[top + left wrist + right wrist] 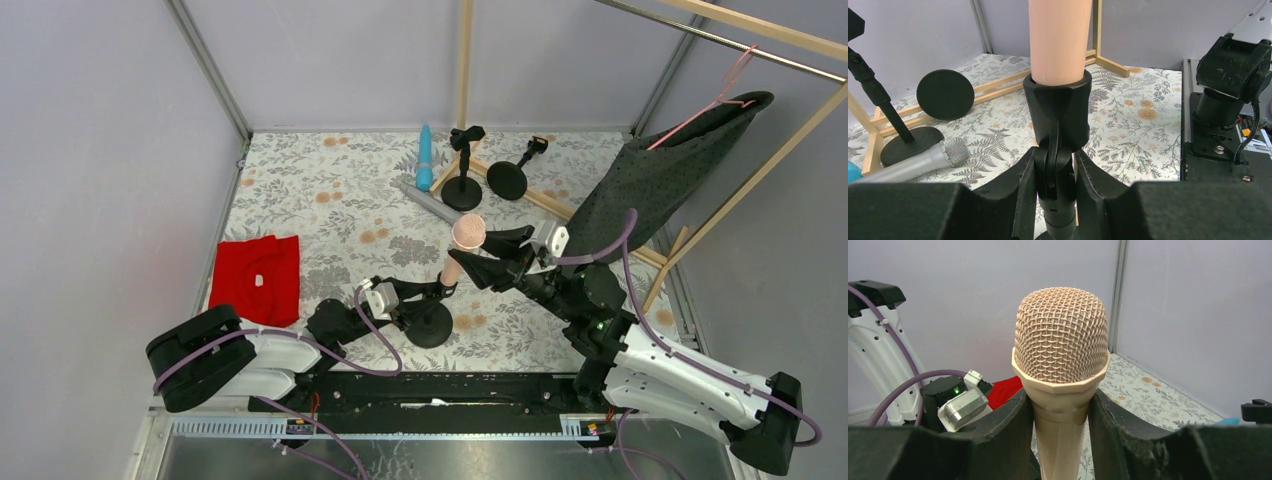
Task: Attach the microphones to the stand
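The peach-pink microphone (459, 252) stands tilted in the clip of the near stand (428, 325), its lower end seated in the black holder and its mesh head up. The right pincer (480, 256) is clamped on the microphone's body just under the head, a finger pressed to each side. The left pincer (438, 291) is closed around the stand's neck just below the clip. The silver-grey microphone (430, 203) lies flat on the flowered counter (300, 190), with the cyan-blue microphone (425, 158) just beyond it, both beside the base of a second, upright stand (462, 190). A third stand (507, 180) lies tipped over near that one
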Motion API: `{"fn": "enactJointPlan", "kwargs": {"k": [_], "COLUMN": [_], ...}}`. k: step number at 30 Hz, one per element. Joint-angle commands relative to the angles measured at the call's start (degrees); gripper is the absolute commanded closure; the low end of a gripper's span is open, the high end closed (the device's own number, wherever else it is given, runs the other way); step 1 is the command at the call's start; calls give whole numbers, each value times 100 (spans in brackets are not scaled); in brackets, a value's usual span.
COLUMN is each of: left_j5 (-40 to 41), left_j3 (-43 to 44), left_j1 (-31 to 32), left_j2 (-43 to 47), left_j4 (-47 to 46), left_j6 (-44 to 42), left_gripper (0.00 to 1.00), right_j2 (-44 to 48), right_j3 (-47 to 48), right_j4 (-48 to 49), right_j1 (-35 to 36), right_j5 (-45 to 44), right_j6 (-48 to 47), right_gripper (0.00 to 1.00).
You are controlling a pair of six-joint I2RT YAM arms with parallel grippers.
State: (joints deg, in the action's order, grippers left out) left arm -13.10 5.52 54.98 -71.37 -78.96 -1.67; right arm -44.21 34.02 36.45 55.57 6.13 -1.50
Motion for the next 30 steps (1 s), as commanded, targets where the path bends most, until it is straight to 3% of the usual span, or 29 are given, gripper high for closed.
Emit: {"fn": "enactJointPlan", "kwargs": {"k": [1, 12, 30], "left_j5": [-43, -30, -40], "left_j3": [-31, -16, 22], "left_j1": [-5, -5, -5], "left_j2": [-49, -76, -87], "left_j4": [-313, -296, -210], "left_j6": [-158, -167, -202], "left_gripper": [100, 100, 100], "right_j2": [7, -218, -461], "right_j3": [-422, -432, -784], "right_j4": [-348, -1011, -1176], "right_j1": [16, 24, 22], "right_j5": [-445, -582, -412], "right_j6": [114, 386, 482], "right_gripper": [100, 100, 100]}}
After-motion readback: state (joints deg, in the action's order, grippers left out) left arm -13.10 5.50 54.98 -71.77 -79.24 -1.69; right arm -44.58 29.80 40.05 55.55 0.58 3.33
